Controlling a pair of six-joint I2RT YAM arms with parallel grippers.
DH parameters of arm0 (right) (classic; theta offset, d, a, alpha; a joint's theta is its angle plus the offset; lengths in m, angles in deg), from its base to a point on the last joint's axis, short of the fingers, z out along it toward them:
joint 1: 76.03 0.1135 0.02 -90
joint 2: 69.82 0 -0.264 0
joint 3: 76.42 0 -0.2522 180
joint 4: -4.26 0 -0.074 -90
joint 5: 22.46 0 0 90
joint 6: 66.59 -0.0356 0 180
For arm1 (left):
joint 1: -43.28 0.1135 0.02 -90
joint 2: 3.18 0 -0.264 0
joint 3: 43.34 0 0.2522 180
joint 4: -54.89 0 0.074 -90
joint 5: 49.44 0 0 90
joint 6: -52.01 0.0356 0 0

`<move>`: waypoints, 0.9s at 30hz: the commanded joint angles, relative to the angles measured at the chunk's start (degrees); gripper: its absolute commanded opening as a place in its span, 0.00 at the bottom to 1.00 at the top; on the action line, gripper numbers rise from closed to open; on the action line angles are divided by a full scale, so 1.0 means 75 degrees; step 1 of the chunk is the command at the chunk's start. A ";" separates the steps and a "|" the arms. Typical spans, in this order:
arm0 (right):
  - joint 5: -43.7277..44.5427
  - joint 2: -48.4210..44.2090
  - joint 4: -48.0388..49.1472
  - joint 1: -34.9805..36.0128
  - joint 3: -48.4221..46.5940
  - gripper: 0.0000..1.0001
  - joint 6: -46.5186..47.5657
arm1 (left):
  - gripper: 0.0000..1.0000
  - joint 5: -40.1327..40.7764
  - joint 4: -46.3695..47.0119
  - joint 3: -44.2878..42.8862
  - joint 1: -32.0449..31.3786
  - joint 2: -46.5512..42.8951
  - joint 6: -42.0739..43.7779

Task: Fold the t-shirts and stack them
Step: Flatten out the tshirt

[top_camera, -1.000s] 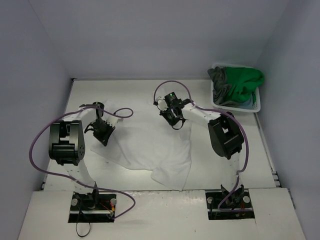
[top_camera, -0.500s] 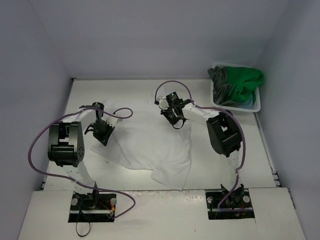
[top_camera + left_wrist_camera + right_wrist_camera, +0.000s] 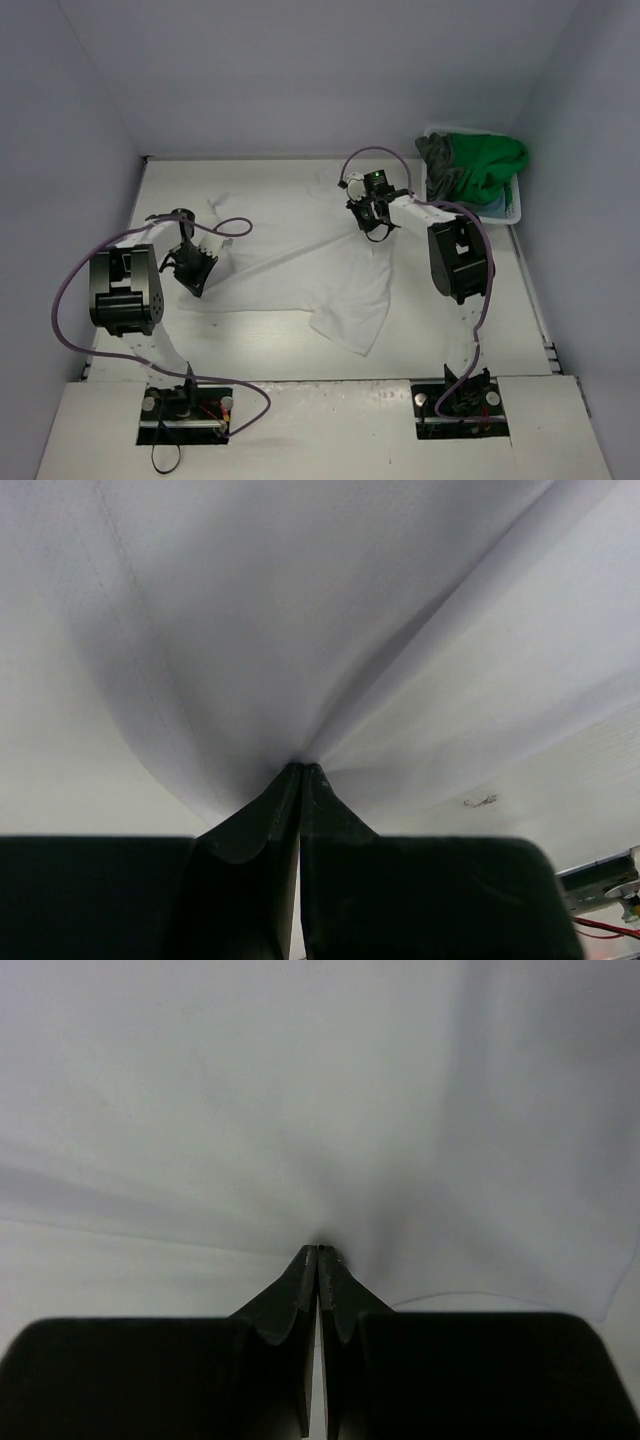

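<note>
White t-shirt (image 3: 300, 272) spans mid-frame, long axis L-to-R btwn tools: left tool (image 3: 190, 275) pinched tight on its left edge, right tool (image 3: 376, 222) clamped on upper-right corner.

White t-shirt (image 3: 310, 270) covers the table's (image 3: 260, 185) middle; the basket (image 3: 470, 214) blocks its far-right corner.

a robotics lab test cell: plain pale walls (image 3: 300, 70) box in a white table (image 3: 270, 180), two robot arms (image 3: 125, 290) are bolted at its near edge trailing purple cables (image 3: 372, 151), and a laundry basket (image 3: 470, 213) of t-shirts (image 3: 490, 160) sits in the far corner.
</note>
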 commanded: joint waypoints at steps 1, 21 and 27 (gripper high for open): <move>0.0307 -0.0043 -0.0407 -0.0010 0.0368 0.00 0.0187 | 0.00 0.0735 -0.0373 0.0402 0.0198 0.0247 0.0144; 0.1115 -0.0875 -0.1321 0.0142 0.0825 0.00 0.0281 | 0.00 0.0325 -0.2015 0.0473 0.0771 0.0786 0.0179; 0.1033 -0.1040 -0.1333 0.0154 0.0978 0.00 0.0222 | 0.00 -0.0963 -0.1933 -0.0897 0.1287 -0.0244 -0.0125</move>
